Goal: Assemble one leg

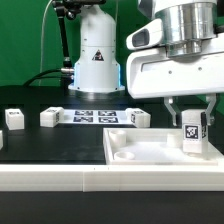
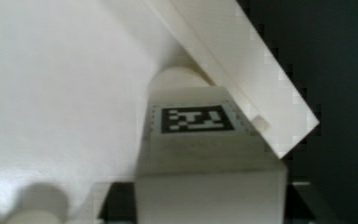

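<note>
My gripper [image 1: 190,120] is shut on a leg [image 1: 190,135], a small white post with a black-and-white tag on its face. It holds the leg upright at the right part of the large flat white panel [image 1: 140,150]; I cannot tell whether the leg's foot touches it. In the wrist view the leg [image 2: 202,150] runs between the dark fingers [image 2: 126,200], with its tip near the panel's raised edge [image 2: 247,70]. The panel's surface [image 2: 69,100] fills the left part of that view.
Three more white legs lie on the black table: at the exterior view's far left [image 1: 14,118], a little further right [image 1: 50,117], and behind the panel [image 1: 138,117]. The marker board [image 1: 95,116] lies between them. The robot base [image 1: 97,55] stands behind.
</note>
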You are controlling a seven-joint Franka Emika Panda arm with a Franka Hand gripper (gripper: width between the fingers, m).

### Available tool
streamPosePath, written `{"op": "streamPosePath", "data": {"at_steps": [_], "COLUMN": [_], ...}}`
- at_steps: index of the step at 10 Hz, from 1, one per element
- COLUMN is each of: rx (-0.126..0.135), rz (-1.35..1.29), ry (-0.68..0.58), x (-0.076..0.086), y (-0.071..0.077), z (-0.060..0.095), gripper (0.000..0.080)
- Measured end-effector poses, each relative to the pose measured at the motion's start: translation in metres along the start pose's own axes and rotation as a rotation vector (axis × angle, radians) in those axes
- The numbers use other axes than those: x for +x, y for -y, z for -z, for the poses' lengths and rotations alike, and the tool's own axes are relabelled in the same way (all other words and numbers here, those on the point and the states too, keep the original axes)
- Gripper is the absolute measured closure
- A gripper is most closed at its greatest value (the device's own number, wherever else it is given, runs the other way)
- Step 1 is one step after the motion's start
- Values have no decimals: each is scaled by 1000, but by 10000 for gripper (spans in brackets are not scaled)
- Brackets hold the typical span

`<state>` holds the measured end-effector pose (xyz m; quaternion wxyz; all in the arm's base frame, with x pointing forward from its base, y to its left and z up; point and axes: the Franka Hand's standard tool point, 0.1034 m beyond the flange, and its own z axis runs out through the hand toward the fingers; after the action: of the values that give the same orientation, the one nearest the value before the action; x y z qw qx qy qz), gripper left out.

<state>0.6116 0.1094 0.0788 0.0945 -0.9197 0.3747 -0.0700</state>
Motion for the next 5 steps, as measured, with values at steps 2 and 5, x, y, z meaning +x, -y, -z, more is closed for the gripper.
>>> {"op": "streamPosePath", "data": {"at_steps": [2,5], "rx": [3,13], "rz": [-253,-401], "ry": [0,9], "x": [0,2], "y": [-1,-2], "z": [0,0], "gripper": [505,505]}}
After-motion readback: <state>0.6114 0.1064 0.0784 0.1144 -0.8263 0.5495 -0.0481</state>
